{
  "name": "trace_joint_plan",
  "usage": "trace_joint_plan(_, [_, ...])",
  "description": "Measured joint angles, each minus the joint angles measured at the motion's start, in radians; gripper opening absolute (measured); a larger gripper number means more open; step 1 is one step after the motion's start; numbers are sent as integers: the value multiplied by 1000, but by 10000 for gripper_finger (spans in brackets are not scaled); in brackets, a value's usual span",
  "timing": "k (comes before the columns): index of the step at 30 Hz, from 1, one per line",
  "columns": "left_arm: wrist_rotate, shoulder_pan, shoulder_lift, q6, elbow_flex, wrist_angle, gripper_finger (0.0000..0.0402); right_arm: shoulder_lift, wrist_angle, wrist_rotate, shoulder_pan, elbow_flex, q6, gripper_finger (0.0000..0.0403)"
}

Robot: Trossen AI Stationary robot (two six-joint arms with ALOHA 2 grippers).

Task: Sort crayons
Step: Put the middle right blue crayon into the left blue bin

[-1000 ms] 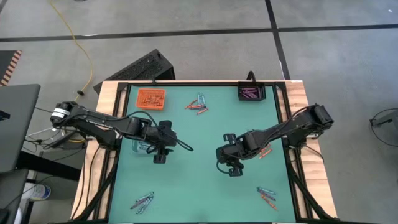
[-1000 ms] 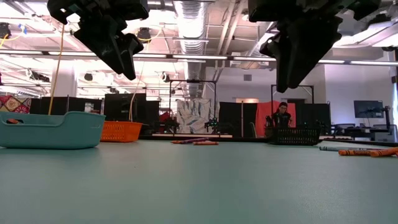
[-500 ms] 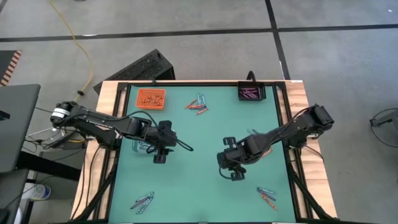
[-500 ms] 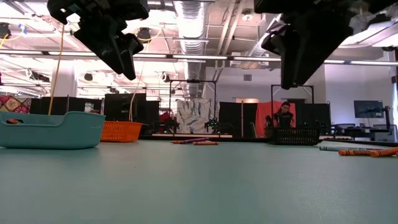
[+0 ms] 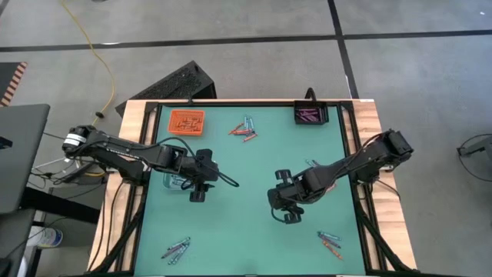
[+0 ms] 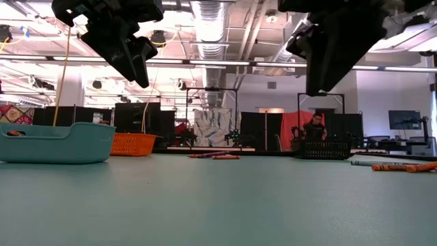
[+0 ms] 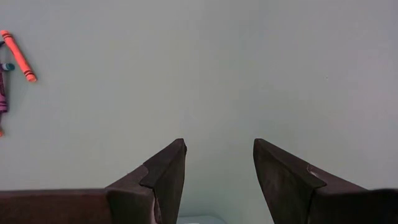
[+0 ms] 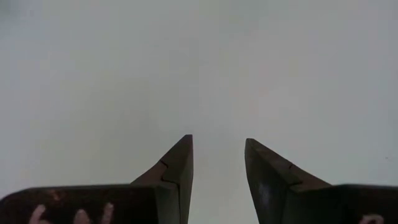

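Observation:
The crayons lie in small heaps on the green mat: one at the far middle, one at the near left, one at the near right. An orange crayon shows in the left wrist view. My left gripper hangs open above the mat's left half, beside the teal tray. My right gripper hangs open above bare mat right of the middle. Neither has anything between its fingers. Both hang well clear of the mat in the low view.
An orange tray stands at the far left and a black tray at the far right, both holding crayons. A few crayons lie under my right arm. The mat between the two grippers is bare.

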Motion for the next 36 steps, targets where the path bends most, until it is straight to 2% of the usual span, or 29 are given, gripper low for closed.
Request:
trace_joint_plan(6, [0, 0, 0, 0, 0, 0, 178, 0, 51, 7, 11, 0, -5, 137])
trace_joint_plan(11, [0, 0, 0, 0, 0, 0, 178, 2, 151, -65, 55, 0, -23, 137])
trace_joint_plan(19, [0, 0, 0, 0, 0, 0, 178, 2, 79, -60, 163, 0, 34, 137])
trace_joint_plan(26, [0, 0, 0, 0, 0, 0, 178, 2, 14, -7, 253, 0, 120, 137])
trace_joint_plan(33, [0, 0, 0, 0, 0, 0, 178, 2, -79, 51, 331, -25, 296, 137])
trace_joint_plan(36, [0, 0, 0, 0, 0, 0, 178, 3, -100, 109, 358, -55, 372, 137])
